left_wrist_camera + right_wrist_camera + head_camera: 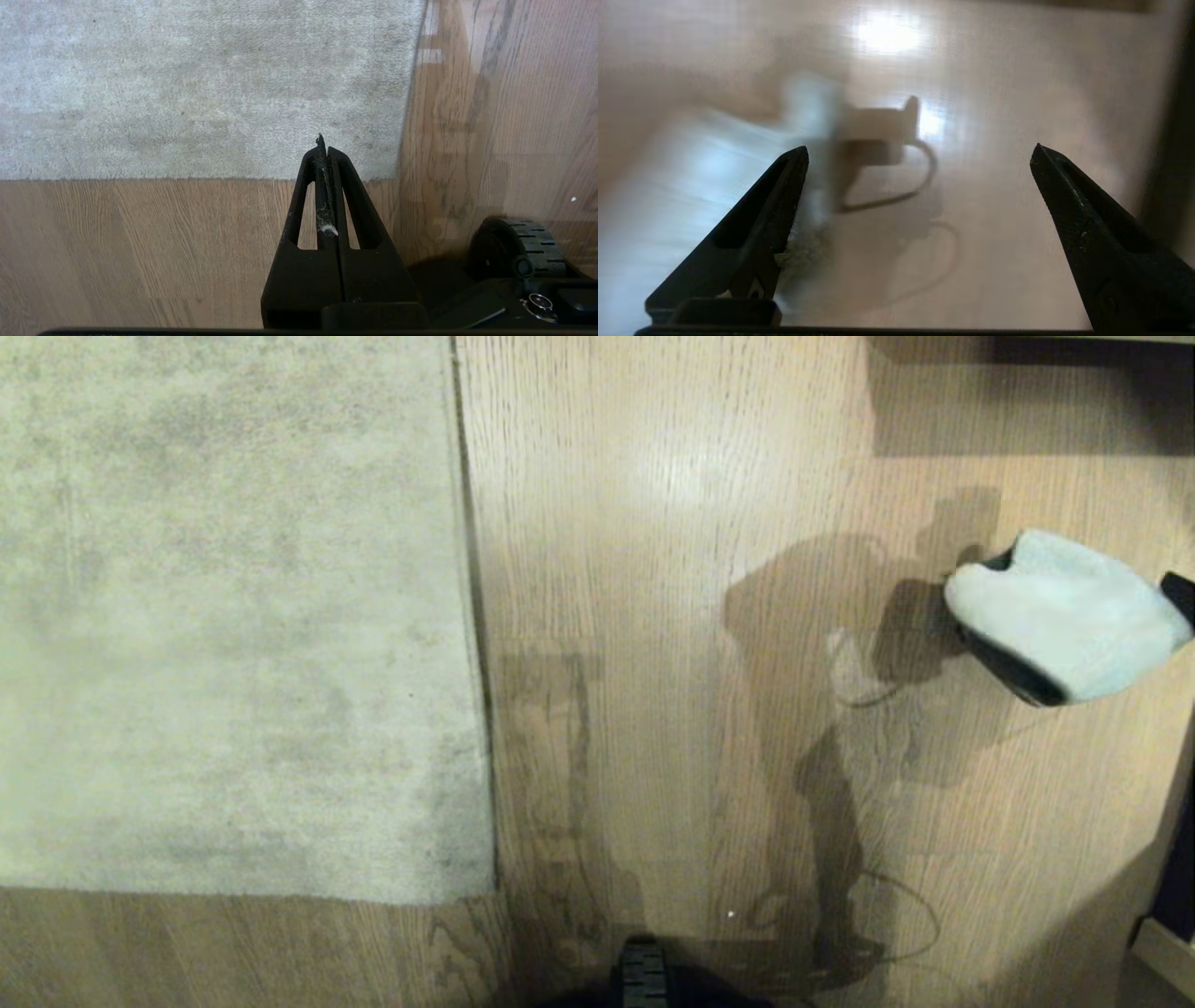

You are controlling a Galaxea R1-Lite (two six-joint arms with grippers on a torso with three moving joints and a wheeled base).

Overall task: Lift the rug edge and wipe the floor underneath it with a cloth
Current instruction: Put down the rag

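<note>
Right wrist view first: our right gripper (pixel 920 154) stands wide, its two dark fingers (pixel 756 224) far apart with nothing between them; the picture is smeared, so we read little else from it than the pale cloth, blurred at the left, and bare floor below. In the head view the cloth (pixel 1074 616) sits draped over a dark part at the right edge, clear of the floor (pixel 653 616); we judge that dark part to be our right arm's end, with the rag resting on it rather than pinched, but we cannot tell this for certain. Left gripper (pixel 324 144) is closed tight, tips together, a wisp of lint on one finger; it hangs over the near corner of the rug and holds nothing.

Progress, as we judge it: nothing done; the rug edge (pixel 471 616) lies flat along its whole visible run, corner (pixel 485 891) down; no lifting, no wiping yet. Left to do: secure the cloth, raise the edge, wipe beneath.

Surface: light wood-grain planks with a sheen and a bright glare patch; arm shadows fall across them. Rug is mottled beige-grey, filling the left of the head view. A base wheel (pixel 518 252) shows in the left wrist view; dark furniture lines the far right.
</note>
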